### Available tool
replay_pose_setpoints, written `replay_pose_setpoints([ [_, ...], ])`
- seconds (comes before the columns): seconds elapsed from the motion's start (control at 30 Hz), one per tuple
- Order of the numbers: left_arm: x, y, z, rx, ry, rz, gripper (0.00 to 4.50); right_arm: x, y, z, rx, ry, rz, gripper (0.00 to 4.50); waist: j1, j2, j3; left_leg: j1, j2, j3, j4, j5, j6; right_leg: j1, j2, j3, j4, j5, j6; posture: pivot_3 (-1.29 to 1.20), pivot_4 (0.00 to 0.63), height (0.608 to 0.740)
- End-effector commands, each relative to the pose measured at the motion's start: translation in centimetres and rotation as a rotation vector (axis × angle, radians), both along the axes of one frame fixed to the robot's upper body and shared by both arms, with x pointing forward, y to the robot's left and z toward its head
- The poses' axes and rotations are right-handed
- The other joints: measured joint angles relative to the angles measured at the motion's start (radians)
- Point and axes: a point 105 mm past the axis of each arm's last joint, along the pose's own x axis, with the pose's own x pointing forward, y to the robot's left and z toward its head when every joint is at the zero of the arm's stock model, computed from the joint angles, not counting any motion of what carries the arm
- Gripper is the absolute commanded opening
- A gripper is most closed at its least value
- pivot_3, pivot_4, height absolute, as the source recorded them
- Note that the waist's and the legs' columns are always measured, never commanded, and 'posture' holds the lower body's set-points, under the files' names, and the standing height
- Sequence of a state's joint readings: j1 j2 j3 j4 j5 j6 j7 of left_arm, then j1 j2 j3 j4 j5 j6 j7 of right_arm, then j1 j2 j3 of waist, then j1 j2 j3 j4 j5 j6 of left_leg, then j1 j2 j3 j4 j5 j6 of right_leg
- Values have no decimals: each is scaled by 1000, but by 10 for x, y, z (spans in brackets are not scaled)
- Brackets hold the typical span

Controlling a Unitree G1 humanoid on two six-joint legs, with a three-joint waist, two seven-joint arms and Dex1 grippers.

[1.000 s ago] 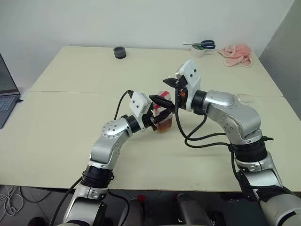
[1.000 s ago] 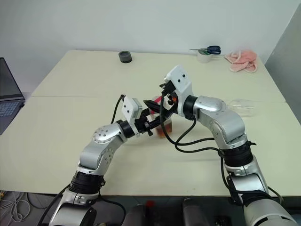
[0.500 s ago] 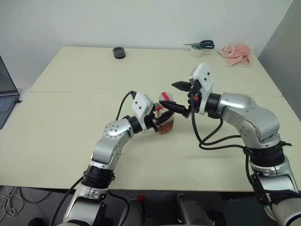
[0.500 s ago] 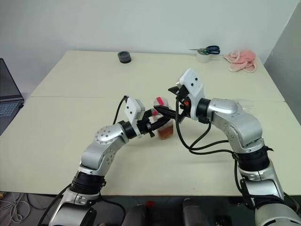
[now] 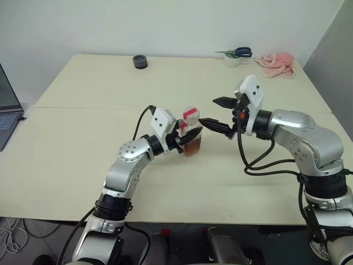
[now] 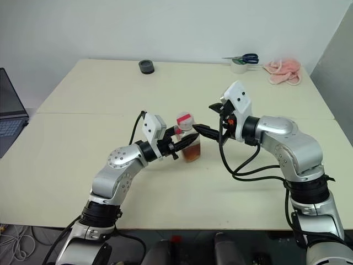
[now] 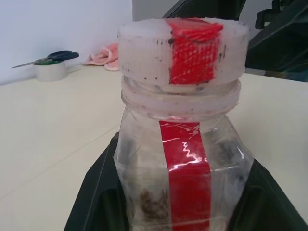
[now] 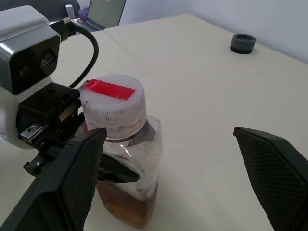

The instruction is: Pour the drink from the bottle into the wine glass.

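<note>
The left claw (image 5: 185, 140) is gripping the capped bottle (image 5: 191, 134) on the desk (image 5: 83, 138) while the wide-open right claw (image 5: 219, 114) is hovering beside its cap (image 5: 190, 115), which likely needs unscrewing next.

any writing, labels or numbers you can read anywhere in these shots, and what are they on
None can be read.
Bottle: its red strip on the body and the red patch on the white cap are plain, no letters.
Laptop at the table's edge: keys too small to read.
Roll of tape, scissors and pink cloth at the far side: no visible text.
</note>
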State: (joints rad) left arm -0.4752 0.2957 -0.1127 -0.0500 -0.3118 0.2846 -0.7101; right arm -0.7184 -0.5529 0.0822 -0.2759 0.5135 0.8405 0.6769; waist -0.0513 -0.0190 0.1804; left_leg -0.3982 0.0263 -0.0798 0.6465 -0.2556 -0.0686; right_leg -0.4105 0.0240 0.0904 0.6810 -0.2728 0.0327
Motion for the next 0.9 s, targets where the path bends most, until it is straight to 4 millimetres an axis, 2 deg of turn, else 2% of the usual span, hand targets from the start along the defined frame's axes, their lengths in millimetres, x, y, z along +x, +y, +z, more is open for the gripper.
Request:
replay_pose_setpoints([
  [0.03, -6, -3, 20, -28, -82, -22, 1821, -8, -2, 10, 11, -32, 40, 4500, 0, 0, 0, 0, 0, 0, 0, 0, 0, 0, 0, 0, 0, 0, 0, 0, 150, 740],
  [0.27, -6, -2, 20, -25, -82, -20, 1821, -26, 4, 8, -4, -9, 137, 4500, 1, 0, 0, 0, 0, 0, 0, 0, 0, 0, 0, 0, 0, 0, 0, 0, 150, 740],
  [0.4, -6, -2, 19, -25, -81, -19, 1821, -25, 13, 19, 43, -30, 136, 4500, 0, 0, 0, 0, 0, 0, 0, 0, 0, 0, 0, 0, 0, 0, 0, 0, 150, 740],
  [0.47, -6, -3, 20, -27, -82, -20, 1821, -16, 19, 22, 72, -40, 95, 4500, -1, 0, 0, 0, 0, 0, 0, 0, 0, 0, 1, 0, 0, 0, 0, 0, 150, 740],
  [0.53, -6, -3, 20, -28, -83, -21, 1821, -11, 22, 22, 93, -35, 76, 4500, -1, 0, 0, 1, 1, 0, 0, 0, 0, 0, 1, 0, 0, 0, 0, 0, 150, 740],
  [0.8, -6, -2, 21, -28, -89, -13, 1821, -12, 38, 19, 123, -10, 115, 4500, 1, 0, 0, 0, 0, 0, 0, 0, 0, 0, 0, 0, 0, 0, 0, 0, 150, 740],
  [0.9, -6, -2, 22, -28, -91, -12, 1821, -11, 40, 19, 131, -7, 114, 3882, 1, 0, 0, 0, 0, 0, 0, 0, 0, 0, 0, 0, 0, 0, 0, 0, 150, 740],
])
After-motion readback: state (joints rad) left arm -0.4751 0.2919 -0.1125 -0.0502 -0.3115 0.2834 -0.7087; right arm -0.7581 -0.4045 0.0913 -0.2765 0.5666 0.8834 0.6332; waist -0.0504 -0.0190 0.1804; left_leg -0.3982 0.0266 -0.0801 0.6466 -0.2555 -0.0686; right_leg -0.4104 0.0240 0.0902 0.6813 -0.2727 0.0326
